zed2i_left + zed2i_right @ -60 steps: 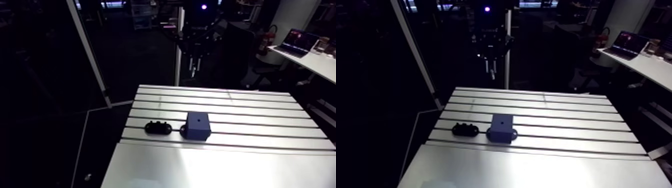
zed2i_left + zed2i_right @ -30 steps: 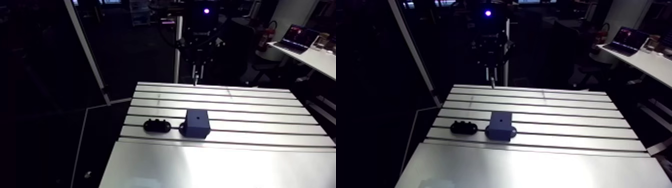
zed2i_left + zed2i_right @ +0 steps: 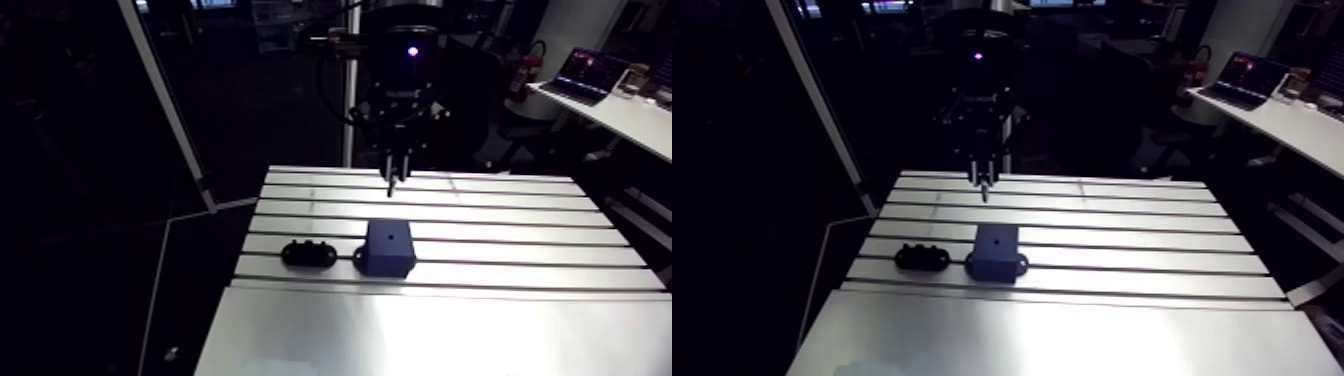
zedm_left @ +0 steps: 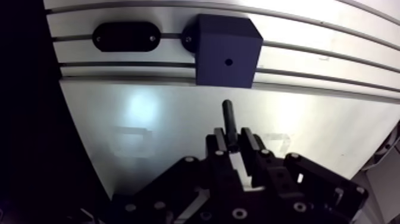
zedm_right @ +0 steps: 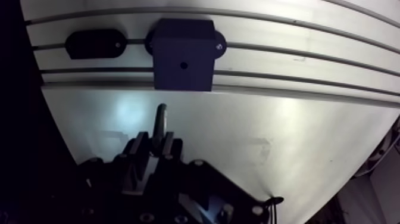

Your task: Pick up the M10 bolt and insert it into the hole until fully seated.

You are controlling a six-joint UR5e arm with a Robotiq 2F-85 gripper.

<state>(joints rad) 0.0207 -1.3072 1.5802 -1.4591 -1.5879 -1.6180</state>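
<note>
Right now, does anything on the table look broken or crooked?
Nothing stands out. The bolt points straight out of the end effector, and the dark block and the black oval piece beside it lie flat on the table.

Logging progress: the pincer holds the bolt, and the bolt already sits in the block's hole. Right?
Not quite. The pincer does hold the bolt, but the wrist view shows the bolt short of the block, whose hole is empty.

Dark M10 bolt [image 4: 228,116] gripped in the tool [image 4: 233,138], shank pointing out; the small hole [image 4: 228,61] atop a dark-blue block [image 4: 229,39] lies ahead, apart
</note>
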